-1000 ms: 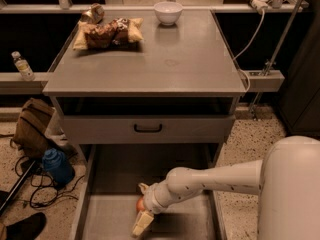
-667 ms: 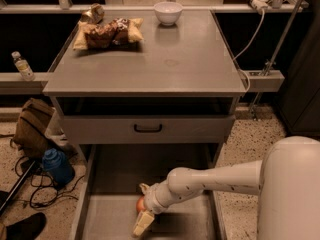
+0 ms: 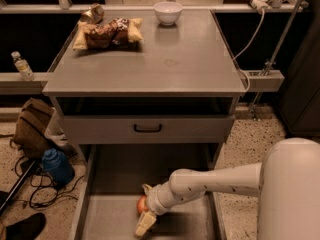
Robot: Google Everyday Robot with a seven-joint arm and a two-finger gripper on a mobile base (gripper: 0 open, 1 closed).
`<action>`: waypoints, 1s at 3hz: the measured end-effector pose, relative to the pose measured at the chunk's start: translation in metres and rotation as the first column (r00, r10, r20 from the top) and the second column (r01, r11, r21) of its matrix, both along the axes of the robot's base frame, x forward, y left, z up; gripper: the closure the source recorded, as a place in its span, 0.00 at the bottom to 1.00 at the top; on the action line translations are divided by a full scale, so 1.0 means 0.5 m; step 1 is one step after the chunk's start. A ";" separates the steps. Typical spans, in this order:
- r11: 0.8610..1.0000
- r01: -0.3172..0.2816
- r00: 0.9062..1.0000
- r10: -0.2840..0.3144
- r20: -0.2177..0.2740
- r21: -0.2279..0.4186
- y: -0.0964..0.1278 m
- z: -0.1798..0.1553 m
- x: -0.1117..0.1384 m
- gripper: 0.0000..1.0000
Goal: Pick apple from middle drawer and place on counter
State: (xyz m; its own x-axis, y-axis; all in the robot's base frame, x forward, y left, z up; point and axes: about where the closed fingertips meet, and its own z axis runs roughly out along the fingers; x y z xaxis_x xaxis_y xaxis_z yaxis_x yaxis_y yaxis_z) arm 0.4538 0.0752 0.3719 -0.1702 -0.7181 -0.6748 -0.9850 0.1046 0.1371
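The apple point(image 3: 142, 204), small and red-orange, lies on the floor of the middle drawer point(image 3: 115, 184), which is pulled out wide at the bottom of the cabinet. My gripper point(image 3: 145, 207) is down inside the drawer, right at the apple, reaching in from the right on the white arm point(image 3: 215, 181). The gripper covers the apple's right side. The counter point(image 3: 165, 59) is the flat grey cabinet top above, with a faint ring mark.
On the counter stand a white bowl point(image 3: 167, 11) at the back and a snack bag point(image 3: 107, 32) at the back left. The upper drawer front with a black handle point(image 3: 148, 129) overhangs the open drawer. A backpack, a blue bottle point(image 3: 56, 166) and cables lie on the floor to the left.
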 end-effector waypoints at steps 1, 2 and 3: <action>1.000 0.000 1.000 0.000 -0.001 0.000 0.000 -0.001 0.000 0.19; 1.000 0.000 1.000 0.000 -0.001 0.000 0.000 -0.001 0.000 0.43; 1.000 0.000 1.000 0.000 -0.001 0.000 0.000 -0.001 0.000 0.64</action>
